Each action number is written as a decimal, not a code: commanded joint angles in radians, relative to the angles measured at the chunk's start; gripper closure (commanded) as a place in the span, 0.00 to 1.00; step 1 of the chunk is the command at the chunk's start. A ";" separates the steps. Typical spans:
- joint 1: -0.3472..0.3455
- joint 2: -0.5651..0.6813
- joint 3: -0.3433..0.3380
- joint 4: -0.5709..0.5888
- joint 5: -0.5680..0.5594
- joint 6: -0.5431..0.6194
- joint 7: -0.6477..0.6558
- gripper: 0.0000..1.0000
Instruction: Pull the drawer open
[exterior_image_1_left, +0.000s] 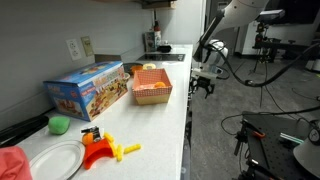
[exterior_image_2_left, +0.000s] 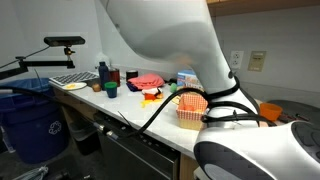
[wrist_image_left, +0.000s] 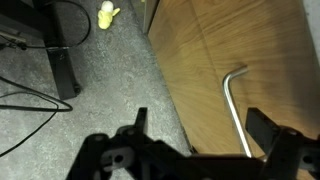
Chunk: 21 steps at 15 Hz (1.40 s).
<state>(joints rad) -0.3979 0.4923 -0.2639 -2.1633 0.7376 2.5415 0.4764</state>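
Wrist view: fingers (wrist_image_left: 265, 128) spread wide at the bottom of the frame, gripping nothing. The wood-toned drawer (wrist_image_left: 195, 45) front fills the right side, its metal handle (wrist_image_left: 233, 105) showing in the gap between them. Little yellow toy (wrist_image_left: 105, 13) on the grey floor (wrist_image_left: 100, 70), upper left.
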 joint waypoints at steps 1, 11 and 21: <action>-0.023 0.081 0.021 0.076 0.085 0.015 -0.057 0.00; -0.047 0.168 0.016 0.152 0.221 0.002 -0.075 0.00; -0.064 0.159 0.006 0.120 0.442 0.002 -0.279 0.07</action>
<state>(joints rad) -0.4557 0.6294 -0.2583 -2.0516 1.1370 2.5422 0.2441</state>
